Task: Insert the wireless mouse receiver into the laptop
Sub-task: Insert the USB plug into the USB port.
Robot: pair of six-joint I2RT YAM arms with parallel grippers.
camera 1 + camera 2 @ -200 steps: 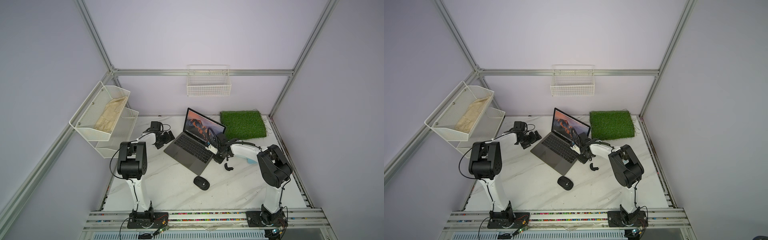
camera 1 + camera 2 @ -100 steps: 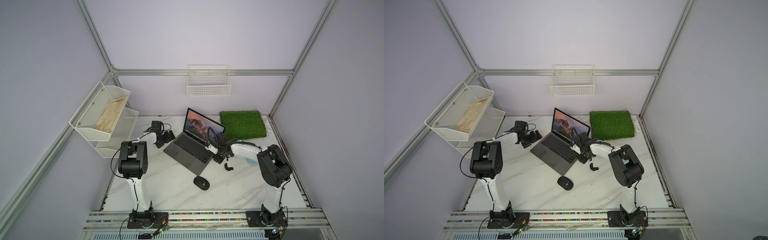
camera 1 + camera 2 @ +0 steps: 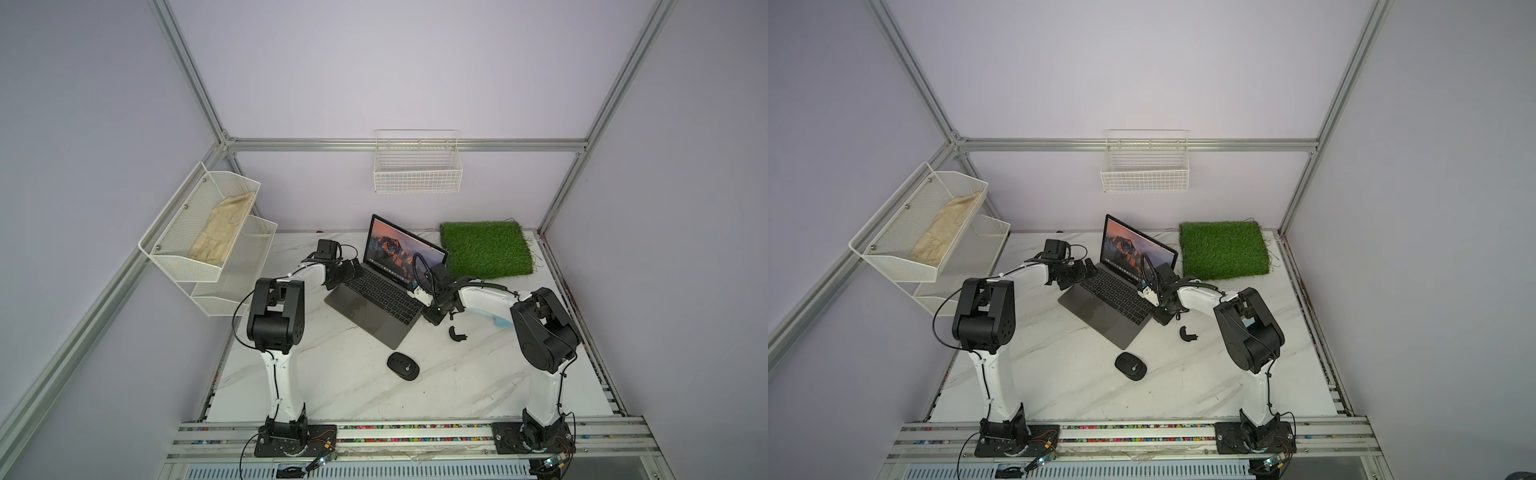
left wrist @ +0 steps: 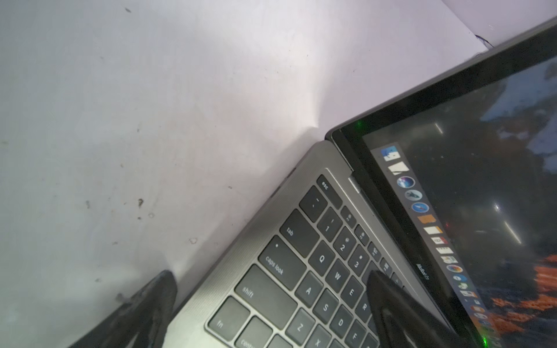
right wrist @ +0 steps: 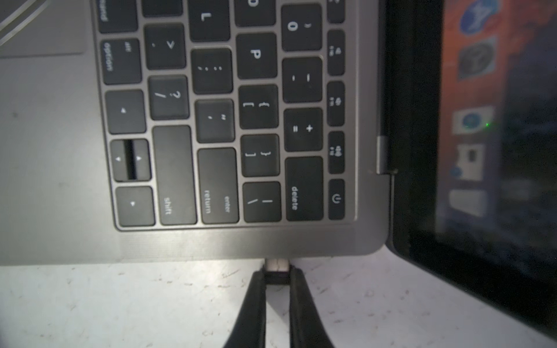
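The laptop (image 3: 376,309) lies open and askew at the back of the marble table, its screen lit. In the right wrist view my right gripper (image 5: 277,274) is shut on the black cap of the wireless mouse receiver (image 5: 277,277). The receiver's silver plug meets the laptop's side edge (image 5: 211,245) below the gap between the backslash and delete keys; I cannot tell how deep it sits. My left gripper (image 4: 268,278) is open across the laptop's opposite edge. One of its fingers (image 4: 159,289) is over the table and the other hangs above the keys (image 4: 301,238). Both grippers show in a top view, left (image 3: 1077,272) and right (image 3: 1165,318).
A black oval mouse (image 3: 402,365) lies in front of the laptop, and a curved black shell piece (image 3: 456,333) sits right of it. A green turf mat (image 3: 484,249) is at the back right. A wire basket (image 3: 417,170) hangs on the wall; a tiered rack (image 3: 208,232) stands left.
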